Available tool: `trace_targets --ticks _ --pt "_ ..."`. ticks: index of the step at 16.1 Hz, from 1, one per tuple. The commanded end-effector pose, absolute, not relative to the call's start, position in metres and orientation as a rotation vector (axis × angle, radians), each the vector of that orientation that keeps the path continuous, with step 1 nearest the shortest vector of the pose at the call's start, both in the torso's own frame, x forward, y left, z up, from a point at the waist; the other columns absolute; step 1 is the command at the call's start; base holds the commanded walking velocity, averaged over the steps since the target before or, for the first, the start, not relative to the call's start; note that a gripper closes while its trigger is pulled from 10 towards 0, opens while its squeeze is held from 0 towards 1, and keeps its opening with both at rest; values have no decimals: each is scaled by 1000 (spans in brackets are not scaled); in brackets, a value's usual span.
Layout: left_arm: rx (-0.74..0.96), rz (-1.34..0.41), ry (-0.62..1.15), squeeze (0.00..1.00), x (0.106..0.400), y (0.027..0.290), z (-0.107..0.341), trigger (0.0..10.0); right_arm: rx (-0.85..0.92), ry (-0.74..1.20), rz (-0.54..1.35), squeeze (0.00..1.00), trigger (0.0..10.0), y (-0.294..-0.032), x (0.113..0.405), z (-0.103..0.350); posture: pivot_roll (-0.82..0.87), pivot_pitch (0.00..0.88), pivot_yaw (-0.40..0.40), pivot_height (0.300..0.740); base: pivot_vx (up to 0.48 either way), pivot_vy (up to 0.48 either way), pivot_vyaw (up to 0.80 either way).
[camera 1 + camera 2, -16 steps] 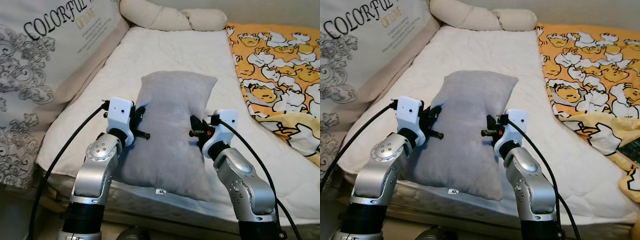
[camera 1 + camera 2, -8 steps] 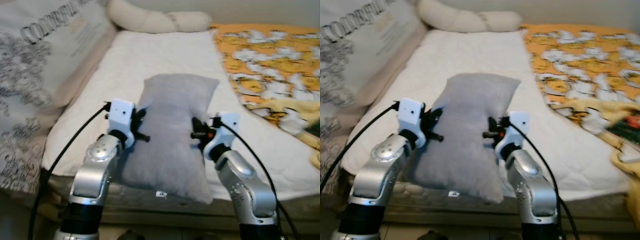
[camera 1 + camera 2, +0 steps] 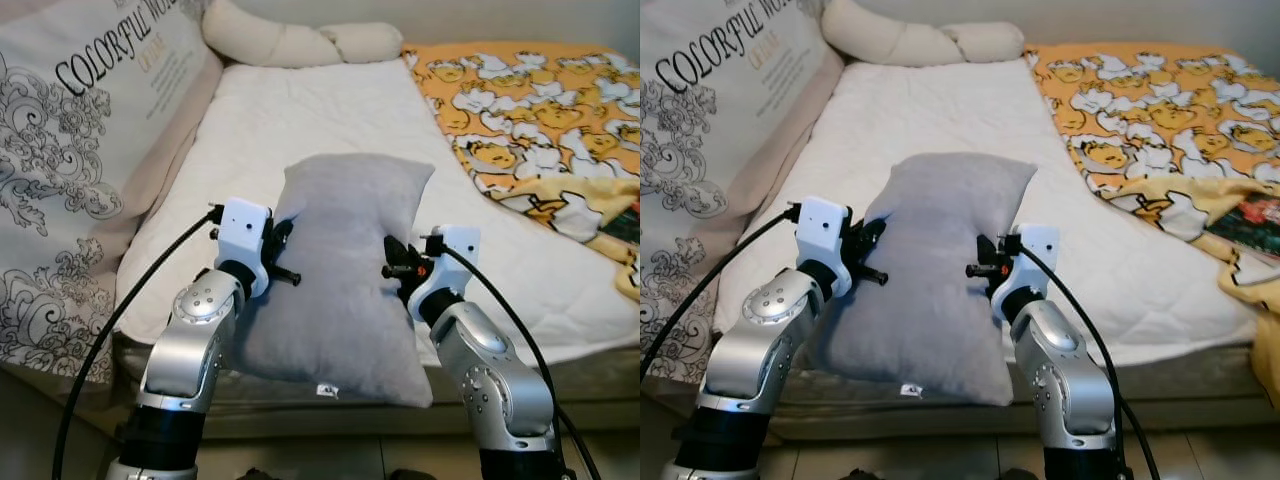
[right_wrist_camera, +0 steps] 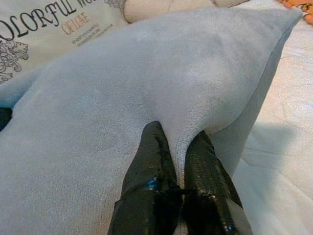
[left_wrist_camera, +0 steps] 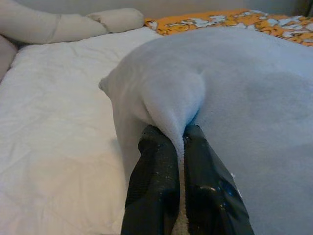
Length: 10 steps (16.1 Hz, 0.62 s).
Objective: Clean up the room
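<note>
White quilted bedding covers the bed (image 3: 330,110), with an orange duck-print blanket (image 3: 520,90) on its right side and a large lettered cushion (image 3: 90,130) propped at the left. A grey pillow (image 3: 340,270) is held up lengthwise over the near edge of the mattress. The left claw (image 5: 178,147) is clamped on a fold of its left side, the right claw (image 4: 178,152) on a fold of its right. Carrying it well probably means moving both arms evenly, since each pinch holds only fabric and could slip.

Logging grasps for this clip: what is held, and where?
The grey pillow: left gripper pinches its left edge, right gripper its right edge.
</note>
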<state>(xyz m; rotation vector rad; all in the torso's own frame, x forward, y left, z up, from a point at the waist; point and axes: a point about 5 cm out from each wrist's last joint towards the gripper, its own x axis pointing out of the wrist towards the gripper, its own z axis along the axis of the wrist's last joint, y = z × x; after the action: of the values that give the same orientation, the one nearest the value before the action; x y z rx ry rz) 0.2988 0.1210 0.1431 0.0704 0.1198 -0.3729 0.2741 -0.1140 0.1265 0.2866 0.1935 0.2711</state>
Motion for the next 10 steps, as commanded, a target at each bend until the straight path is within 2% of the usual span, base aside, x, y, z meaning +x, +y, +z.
trace_targets --ticks 1,7,9,10 --pt "78 -344 81 0 300 125 153 10000 291 156 258 0 10000 -118 277 135 4 0 41 740 0 296 0" --pt "80 -339 76 0 300 128 156 10000 305 159 262 0 10000 -115 280 134 18 0 37 740 0 298 0" --pt "82 -345 75 0 301 127 156 10000 309 158 261 0 10000 -115 281 134 19 0 39 740 0 311 -656" --pt "83 -349 75 0 301 127 157 10000 306 153 258 0 10000 -115 281 134 16 0 47 740 0 326 0"
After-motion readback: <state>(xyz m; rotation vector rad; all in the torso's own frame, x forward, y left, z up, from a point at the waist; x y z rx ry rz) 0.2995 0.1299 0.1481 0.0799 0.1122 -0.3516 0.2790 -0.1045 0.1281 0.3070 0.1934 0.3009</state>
